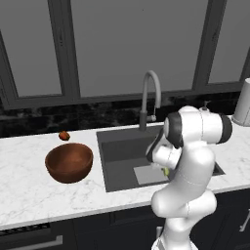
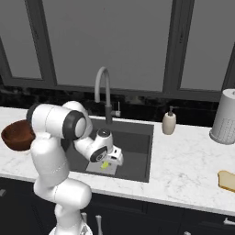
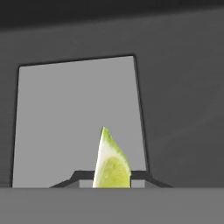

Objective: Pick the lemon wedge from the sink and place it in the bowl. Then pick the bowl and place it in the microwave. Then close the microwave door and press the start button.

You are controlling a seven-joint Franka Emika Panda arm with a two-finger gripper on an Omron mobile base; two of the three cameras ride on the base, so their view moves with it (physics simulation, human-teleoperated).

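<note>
Lemon wedge: closest to the hand camera, pointed tip up, pale rind on one side, yellow-green flesh facing the lens; it is held between the two dark fingertips above the light grey square of the sink floor.
Gripper: lowered into the basin over the wedge; jaws stand narrowly apart on either side of it, holding it.
Sink: dark grey recessed basin with a curved faucet at its back edge.
Obstruction: in the left base view the arm's white elbow covers the right part of the basin (a sliver of yellow-green shows at its edge).
Bowl: reddish-brown, glossy inside, upright on the marble counter left of the sink; a small red-orange object lies just behind it.
Right base view adds: soap dispenser, white canister and a bread slice on the counter right of the sink.
</note>
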